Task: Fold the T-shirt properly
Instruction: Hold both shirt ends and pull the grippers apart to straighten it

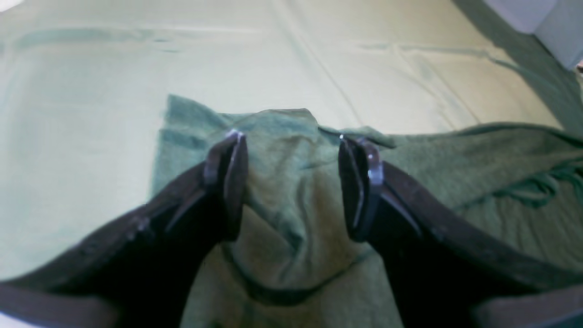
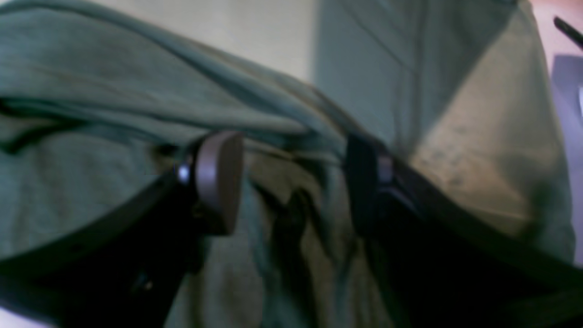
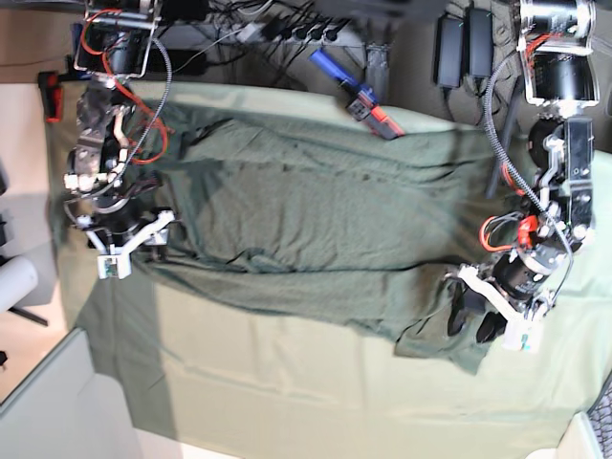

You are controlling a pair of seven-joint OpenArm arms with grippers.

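The dark olive T-shirt (image 3: 316,210) lies spread and wrinkled across the table, running left to right in the base view. My left gripper (image 3: 470,322) hangs over the shirt's right end, near a bunched corner. In the left wrist view that gripper (image 1: 291,136) is open, with rumpled shirt cloth (image 1: 455,159) lying under and between its fingers. At the shirt's left end sits my right gripper (image 3: 164,247). The blurred right wrist view shows it (image 2: 291,173) with jaws wide apart and a fold of shirt (image 2: 91,91) running across the fingertips, nothing pinched.
The pale green table cover (image 3: 287,382) stretches toward the front edge. Cables and power bricks (image 3: 459,48) crowd the back edge, beside a blue and red tool (image 3: 359,94). A white roll (image 3: 14,282) stands off the table's left side.
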